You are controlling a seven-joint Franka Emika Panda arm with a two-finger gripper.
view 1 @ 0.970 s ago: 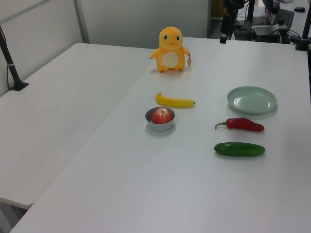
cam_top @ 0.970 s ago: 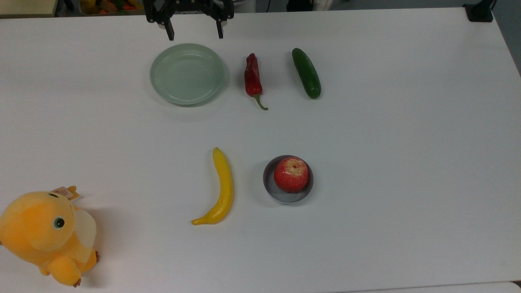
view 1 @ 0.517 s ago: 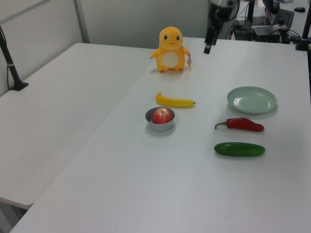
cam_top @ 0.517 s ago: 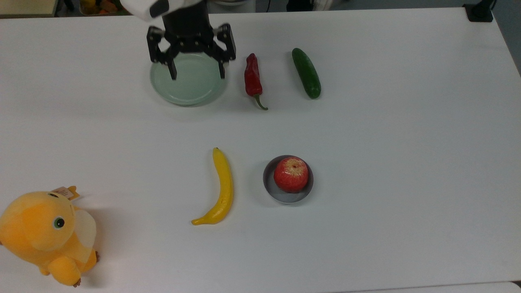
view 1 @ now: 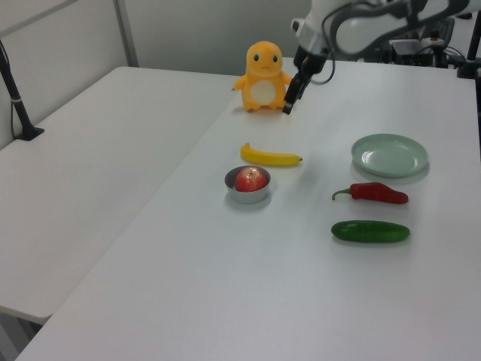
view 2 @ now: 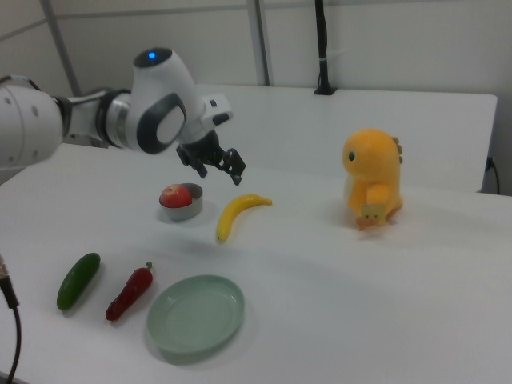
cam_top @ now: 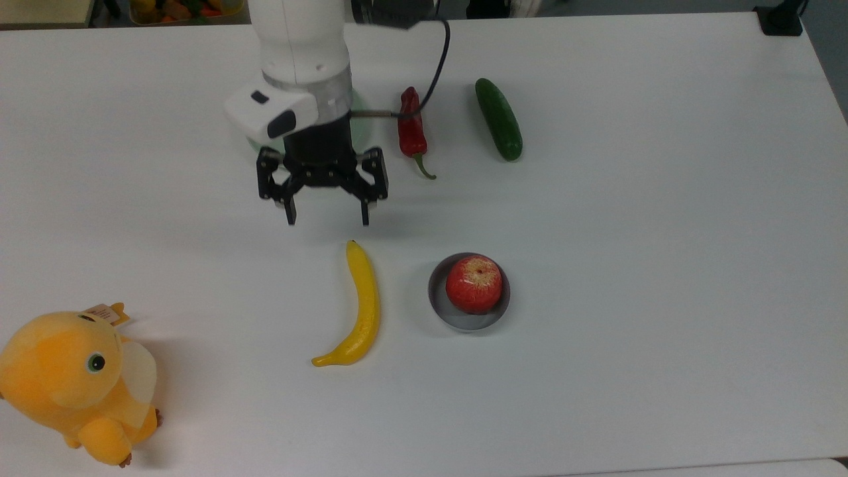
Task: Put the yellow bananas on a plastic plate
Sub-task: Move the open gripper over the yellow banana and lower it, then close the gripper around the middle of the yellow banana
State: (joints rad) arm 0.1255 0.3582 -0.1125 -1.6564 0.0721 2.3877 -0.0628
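Note:
The yellow banana (cam_top: 361,305) lies flat on the white table, dark tip toward the top view's top; it also shows in the left view (view 1: 269,156) and in the right view (view 2: 238,212). The pale mint plastic plate (view 1: 389,154) is empty; in the top view the arm covers most of the plate (cam_top: 358,132), and the right view has the plate (view 2: 196,316) near the front. My gripper (cam_top: 327,218) hangs open and empty above the table, between plate and banana, just beyond the banana's dark tip. The gripper (view 1: 289,101) points downward, and the right view puts the gripper (view 2: 220,170) above the banana.
A red chilli (cam_top: 411,126) and a green cucumber (cam_top: 499,119) lie right of the plate in the top view. A red apple (cam_top: 473,283) sits in a small grey dish (cam_top: 457,321) beside the banana. An orange-yellow plush toy (cam_top: 73,384) stands at the top view's lower left.
The arm has swept from the table's far edge over the plate toward the banana, with the gripper open throughout. No object has moved.

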